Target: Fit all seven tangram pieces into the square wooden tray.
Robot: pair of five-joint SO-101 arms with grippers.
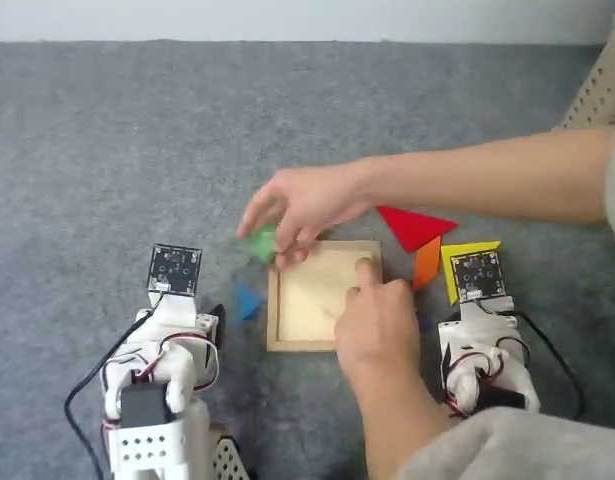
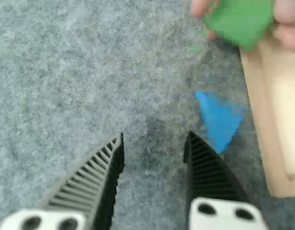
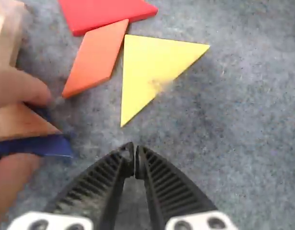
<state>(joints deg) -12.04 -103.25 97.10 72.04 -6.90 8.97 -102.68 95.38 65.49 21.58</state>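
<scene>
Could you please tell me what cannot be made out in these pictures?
Green piece: blurred and gripped by fingers, left wrist view; shape unclear.
Tray floor: partly covered by a hand, high view.
Dark blue piece: mostly covered by wood and fingers, right wrist view.
Yellow triangle: partly behind the right arm's camera board, high view.

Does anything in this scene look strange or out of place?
Yes: a person is handling the pieces, which is odd for a robot task. Here one hand holds the green piece at a corner of the tray, and the other hand lies over the tray.
</scene>
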